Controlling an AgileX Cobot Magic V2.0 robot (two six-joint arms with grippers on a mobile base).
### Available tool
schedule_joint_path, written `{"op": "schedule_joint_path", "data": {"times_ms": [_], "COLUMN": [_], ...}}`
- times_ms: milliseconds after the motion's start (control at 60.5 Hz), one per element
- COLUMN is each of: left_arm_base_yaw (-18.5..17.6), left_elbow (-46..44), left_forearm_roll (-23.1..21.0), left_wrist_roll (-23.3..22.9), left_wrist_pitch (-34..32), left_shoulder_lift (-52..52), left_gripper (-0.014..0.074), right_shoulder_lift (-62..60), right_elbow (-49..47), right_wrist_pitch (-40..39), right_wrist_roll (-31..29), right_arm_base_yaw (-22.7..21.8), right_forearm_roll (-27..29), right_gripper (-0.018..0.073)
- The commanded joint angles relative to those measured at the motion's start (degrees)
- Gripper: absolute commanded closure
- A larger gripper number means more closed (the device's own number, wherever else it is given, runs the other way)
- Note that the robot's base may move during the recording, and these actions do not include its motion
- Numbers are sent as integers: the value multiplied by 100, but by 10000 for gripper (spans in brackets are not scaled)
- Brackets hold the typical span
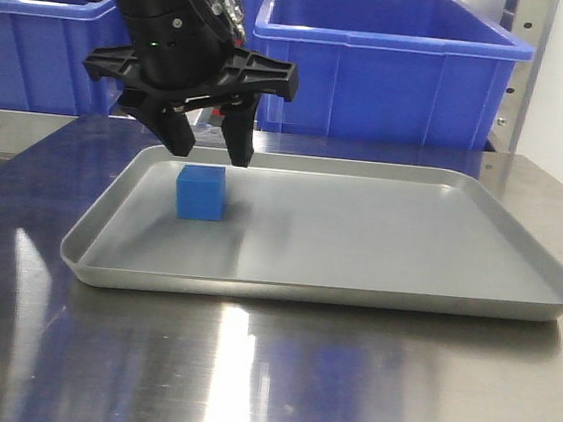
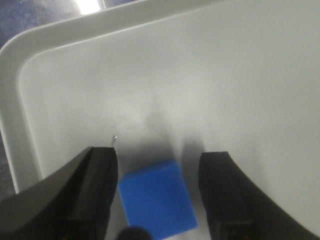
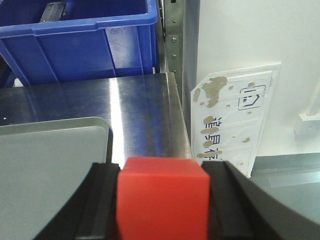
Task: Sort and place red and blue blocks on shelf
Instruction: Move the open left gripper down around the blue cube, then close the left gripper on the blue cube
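Right wrist-mounted, matte bright red cube [image 3: 161, 192], crisp edges, pinched in right claw [image 3: 163, 205]

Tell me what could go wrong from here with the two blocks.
1. The open left tool straddles the blue block off-centre in the wrist view, closer to one side of the gap; closing could shove or twist it on the smooth grey tray.
2. The right tool seems to grip the red block well between its fingers, but the block might still pivot or slip out during the carry.
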Motion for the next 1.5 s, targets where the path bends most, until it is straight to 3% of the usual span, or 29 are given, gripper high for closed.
{"op": "schedule_joint_path", "data": {"times_ms": [0, 265, 728, 1009, 1488], "left_arm_base_yaw": [-40, -40, -40, -40, -40], "left_elbow": [-207, -207, -207, -207, -207], "left_forearm_roll": [60, 230, 230, 230, 195], "left_wrist_roll": [-6, -6, -571, -695, -868], "left_wrist_pitch": [-242, -286, -229, 85, 76], "left_shoulder_lift": [-277, -240, -240, -46, 88], "left_gripper": [151, 76, 78, 78, 79], "right_shoulder_lift": [-5, -5, -5, -5, -5], "right_elbow": [-164, -164, -164, -164, -164], "right_wrist_pitch": [-529, -529, -529, -529, -529], "right_wrist_roll": [-26, -26, -26, -26, -26], "right_arm_base_yaw": [-32, -32, -32, -32, -32], "right_forearm_roll": [-87, -87, -87, -87, -87], "right_gripper": [498, 498, 498, 498, 498]}}
